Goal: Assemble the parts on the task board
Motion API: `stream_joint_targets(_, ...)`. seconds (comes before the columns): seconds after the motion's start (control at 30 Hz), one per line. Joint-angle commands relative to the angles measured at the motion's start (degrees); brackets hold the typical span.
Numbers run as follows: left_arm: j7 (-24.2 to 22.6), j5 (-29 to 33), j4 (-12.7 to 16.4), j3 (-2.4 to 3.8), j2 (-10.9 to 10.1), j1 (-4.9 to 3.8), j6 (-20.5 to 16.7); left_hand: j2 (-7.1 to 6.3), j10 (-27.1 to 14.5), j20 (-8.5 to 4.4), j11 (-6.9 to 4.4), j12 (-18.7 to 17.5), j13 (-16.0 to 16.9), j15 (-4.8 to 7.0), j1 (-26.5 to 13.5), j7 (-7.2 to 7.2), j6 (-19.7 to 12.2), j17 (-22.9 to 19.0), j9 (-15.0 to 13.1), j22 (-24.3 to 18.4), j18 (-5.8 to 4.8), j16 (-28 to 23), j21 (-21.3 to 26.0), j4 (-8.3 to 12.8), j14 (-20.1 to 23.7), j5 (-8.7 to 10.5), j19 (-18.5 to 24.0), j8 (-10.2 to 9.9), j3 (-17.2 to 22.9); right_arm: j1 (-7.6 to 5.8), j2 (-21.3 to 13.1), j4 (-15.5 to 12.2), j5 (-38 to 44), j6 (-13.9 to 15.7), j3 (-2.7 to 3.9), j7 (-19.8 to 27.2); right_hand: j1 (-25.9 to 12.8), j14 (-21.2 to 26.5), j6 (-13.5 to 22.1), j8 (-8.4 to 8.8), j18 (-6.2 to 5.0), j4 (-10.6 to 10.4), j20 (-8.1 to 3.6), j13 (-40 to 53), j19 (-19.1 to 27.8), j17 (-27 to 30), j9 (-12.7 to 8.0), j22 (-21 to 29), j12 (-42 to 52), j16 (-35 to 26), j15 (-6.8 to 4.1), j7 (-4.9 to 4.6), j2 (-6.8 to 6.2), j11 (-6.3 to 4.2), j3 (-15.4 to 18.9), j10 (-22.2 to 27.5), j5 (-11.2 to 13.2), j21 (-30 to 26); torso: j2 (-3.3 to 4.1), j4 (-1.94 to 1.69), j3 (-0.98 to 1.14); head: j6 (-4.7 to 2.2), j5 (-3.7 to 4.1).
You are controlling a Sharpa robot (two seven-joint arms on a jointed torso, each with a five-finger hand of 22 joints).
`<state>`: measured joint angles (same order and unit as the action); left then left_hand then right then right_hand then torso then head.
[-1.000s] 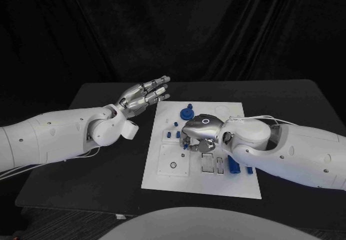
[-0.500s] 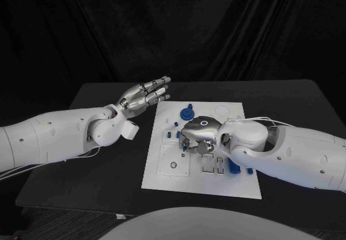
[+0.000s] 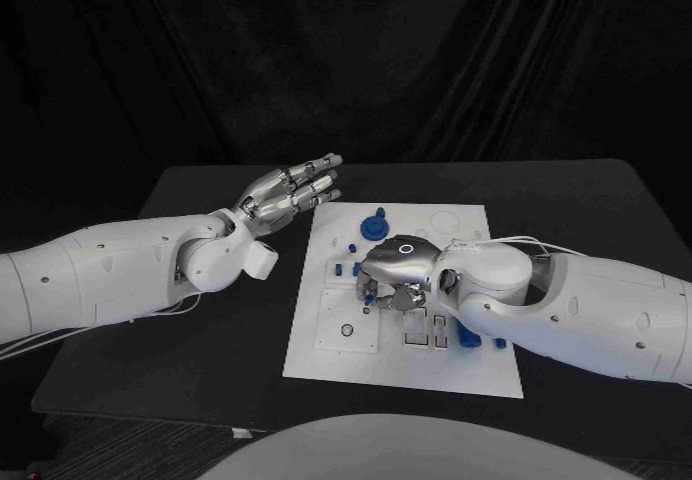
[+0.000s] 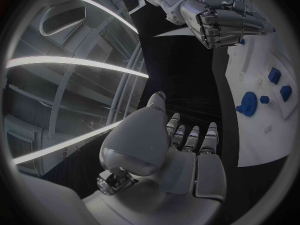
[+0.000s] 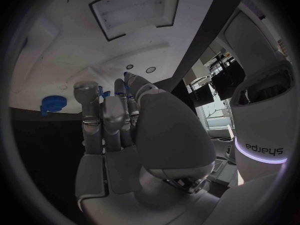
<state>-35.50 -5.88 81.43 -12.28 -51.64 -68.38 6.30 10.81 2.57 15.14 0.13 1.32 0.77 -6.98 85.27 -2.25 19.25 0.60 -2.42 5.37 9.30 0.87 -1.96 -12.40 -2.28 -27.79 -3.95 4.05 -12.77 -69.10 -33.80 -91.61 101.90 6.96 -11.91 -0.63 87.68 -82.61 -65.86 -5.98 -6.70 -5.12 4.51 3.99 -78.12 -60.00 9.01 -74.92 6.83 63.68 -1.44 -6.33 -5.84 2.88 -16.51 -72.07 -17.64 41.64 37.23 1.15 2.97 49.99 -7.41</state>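
Left hand point(image 3: 293, 186): raised beside the task board point(image 3: 329, 358), fingers spread, holding nothing.
Right hand point(image 3: 395, 270): down over the board's blue parts point(image 3: 372, 224); grasp unclear.

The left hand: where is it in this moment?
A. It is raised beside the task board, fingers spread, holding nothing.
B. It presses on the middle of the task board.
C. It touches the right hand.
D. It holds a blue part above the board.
A. In the head view the left hand is lifted off the task board near its far left corner, fingers apart and empty, while the right hand is down over the board.
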Motion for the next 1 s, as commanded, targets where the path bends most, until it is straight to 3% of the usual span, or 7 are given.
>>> stream_joint_targets(0.03,-0.5,0.2,-0.1,0.05,0.2,0.15,0.9,0.18,0.0,0.25,0.46,0.3,0.1,-0.31,0.2,-0.46,-0.1,0.1,0.0,-0.1,1.09,0.2,-0.2,0.2,0.1,-0.19,0.0,0.2,0.1,0.21,0.1,0.1,0.1,-0.5,0.03,-1.2,0.0,-0.1,-0.1,-0.25,-1.0,0.4,-0.32,0.0,0.2,0.1,0.1,-4.7,-0.1,-0.4,-0.22,-0.27,0.34,-0.01,-0.1,-0.3,-0.2,-0.5,-0.06,-0.08,0.01,0.01,-0.06)
stream_joint_targets(1.0,-0.3,0.2,-0.6,0.05,0.6,1.09,1.1,0.28,0.0,0.32,0.55,0.3,0.1,-0.42,0.2,-0.54,-0.3,0.1,0.0,-0.1,1.08,0.2,-0.2,0.3,0.1,-0.24,0.0,0.1,0.1,1.02,0.6,0.1,0.1,-1.5,0.03,-1.2,-0.1,-0.1,-0.2,-0.25,-1.03,0.5,-0.33,0.1,0.2,0.3,0.1,-4.7,-0.1,-0.5,-0.25,-0.24,0.3,-0.08,-0.1,-0.6,-0.2,-0.6,-0.07,-0.01,-0.01,0.01,-0.67)
